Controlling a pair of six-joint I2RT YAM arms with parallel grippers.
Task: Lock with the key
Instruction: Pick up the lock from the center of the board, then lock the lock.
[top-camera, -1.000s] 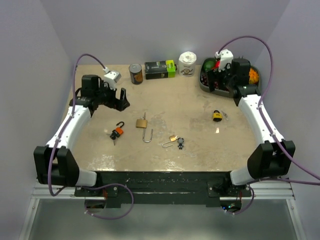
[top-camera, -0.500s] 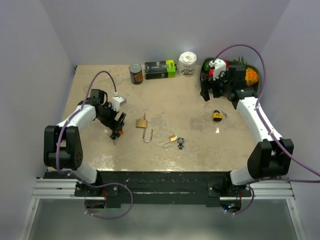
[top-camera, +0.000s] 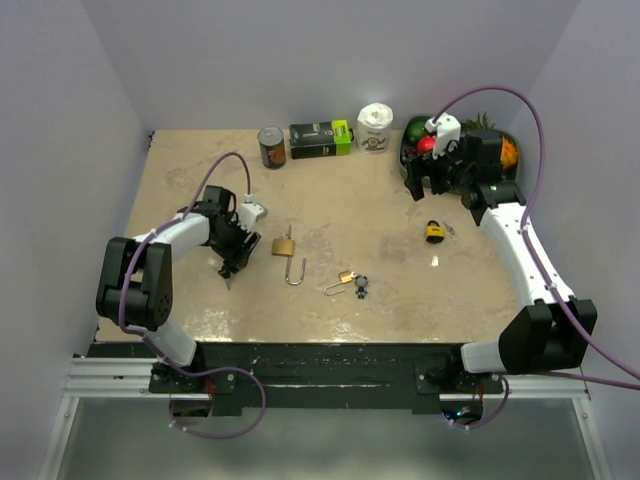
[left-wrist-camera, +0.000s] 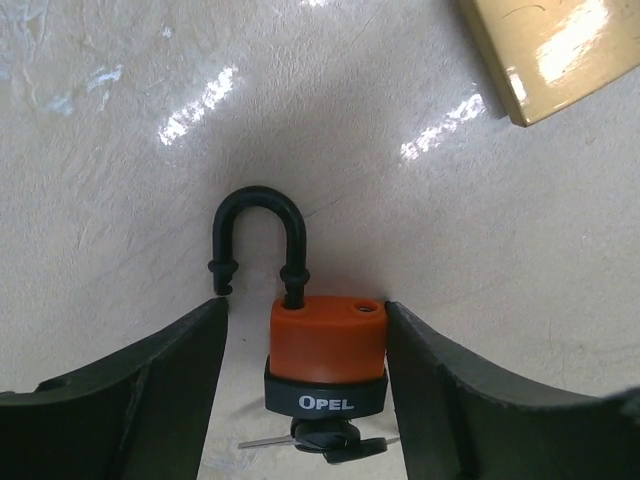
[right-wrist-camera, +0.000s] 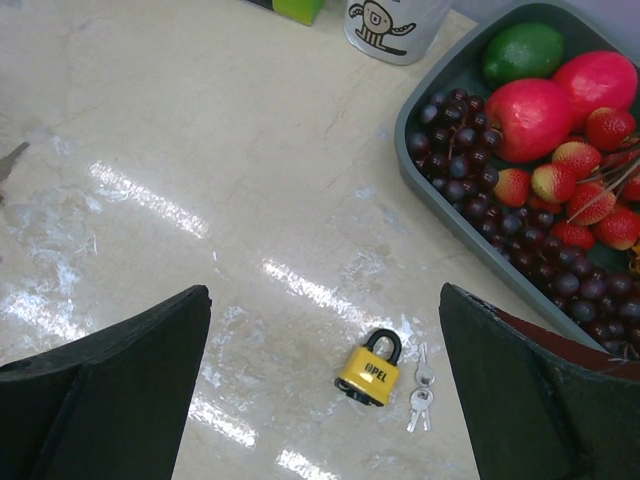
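**Wrist vs overhead**

Left wrist shows the orange padlock (left-wrist-camera: 327, 350): OPEL label, shackle open, key (left-wrist-camera: 325, 443) in, sat inside the released left end effector (left-wrist-camera: 305, 315). Overhead mostly hides it, 9 o'clock on the desk (top-camera: 380, 290). Right end effector (right-wrist-camera: 325, 290) is released over a yellow padlock (right-wrist-camera: 369, 372), OPEL too.

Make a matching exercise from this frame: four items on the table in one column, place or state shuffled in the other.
1. orange padlock
2. yellow padlock
3. small brass padlock
4. can

A. shackle shut, loose keys beside it
B. shackle open, between the fingers of the left gripper
C. back edge of the table, left of the green and black box
D. mid-table, next to a black-headed key

Pairs: 1-B, 2-A, 3-D, 4-C.
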